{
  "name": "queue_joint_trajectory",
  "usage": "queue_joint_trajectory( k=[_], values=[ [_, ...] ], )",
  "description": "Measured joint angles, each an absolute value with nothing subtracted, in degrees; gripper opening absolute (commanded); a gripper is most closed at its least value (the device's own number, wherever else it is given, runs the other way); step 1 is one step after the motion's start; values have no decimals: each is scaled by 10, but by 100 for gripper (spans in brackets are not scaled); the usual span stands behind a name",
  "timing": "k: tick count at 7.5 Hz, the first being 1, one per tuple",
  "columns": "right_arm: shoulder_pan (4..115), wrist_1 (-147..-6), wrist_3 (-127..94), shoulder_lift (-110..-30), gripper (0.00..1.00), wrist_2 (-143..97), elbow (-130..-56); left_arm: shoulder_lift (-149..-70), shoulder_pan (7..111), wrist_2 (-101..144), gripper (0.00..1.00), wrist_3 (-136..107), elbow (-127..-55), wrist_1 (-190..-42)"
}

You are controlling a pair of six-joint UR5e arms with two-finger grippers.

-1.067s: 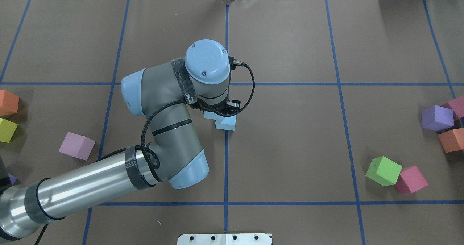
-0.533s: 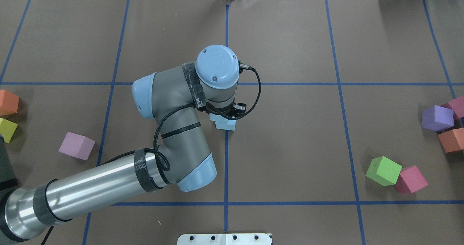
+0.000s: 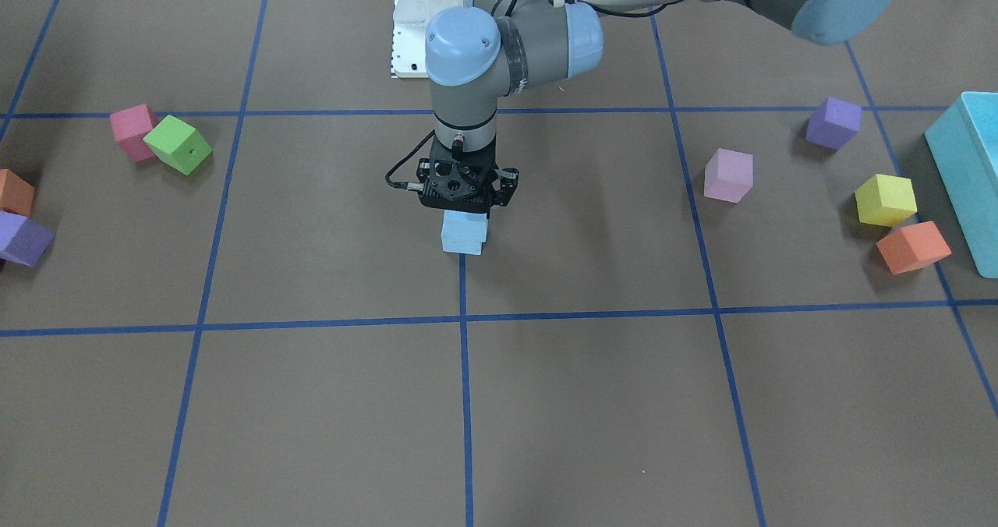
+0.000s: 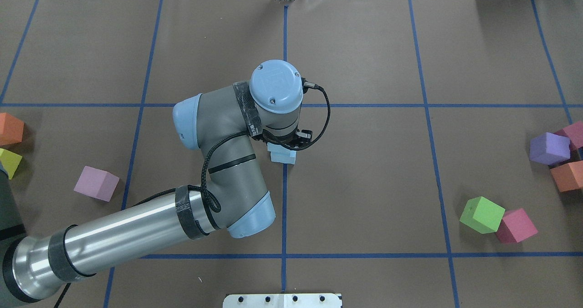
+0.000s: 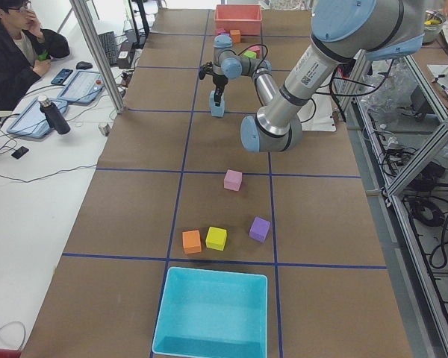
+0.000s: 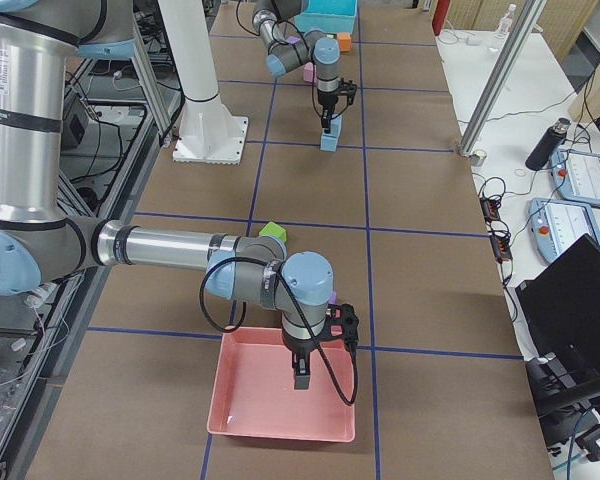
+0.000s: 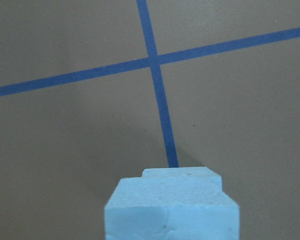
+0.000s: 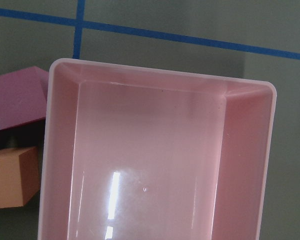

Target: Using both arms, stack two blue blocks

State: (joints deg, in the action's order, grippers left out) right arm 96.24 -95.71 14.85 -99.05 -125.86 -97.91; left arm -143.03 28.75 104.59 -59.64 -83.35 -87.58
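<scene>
Two pale blue blocks sit at the table's centre on the blue tape line. The lower blue block (image 4: 285,158) (image 3: 461,244) rests on the table. The upper blue block (image 4: 274,149) (image 3: 468,223) (image 7: 170,210) sits on it, slightly offset, between the fingers of my left gripper (image 4: 286,145) (image 3: 466,203), which points straight down and is shut on it. In the left wrist view the lower block's edge (image 7: 182,173) shows just past the held one. My right gripper (image 6: 302,378) hangs over a pink tray (image 6: 242,400); I cannot tell whether it is open.
A light purple cube (image 4: 96,183), an orange cube (image 4: 10,129) and a yellow cube (image 4: 8,163) lie at the left. Green (image 4: 482,214), magenta (image 4: 516,226), purple (image 4: 549,148) and orange (image 4: 567,176) cubes lie at the right. A teal box (image 3: 967,176) stands at the left end.
My left arm has moved right, carrying the upper blue block further over the lower one. The lower block has not moved.
</scene>
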Motion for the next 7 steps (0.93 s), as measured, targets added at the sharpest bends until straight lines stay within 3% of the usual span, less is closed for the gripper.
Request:
queue_joint_trajectory(
  k=[2,4,5,7],
  values=[
    [962,-957,149,-990,100,-1259,-979,-1433,286,1046,17,-610,-831,-878],
    [962,-957,149,-990,100,-1259,-980,-1433,284,1046,17,-612,-830,-877],
    [962,-957,149,-990,100,-1259,-980,-1433,283,1046,26,-612,-830,-877],
    [962,-957,149,-990,100,-1259,-979,-1432,282,1047,54,-613,-831,-877]
  ],
)
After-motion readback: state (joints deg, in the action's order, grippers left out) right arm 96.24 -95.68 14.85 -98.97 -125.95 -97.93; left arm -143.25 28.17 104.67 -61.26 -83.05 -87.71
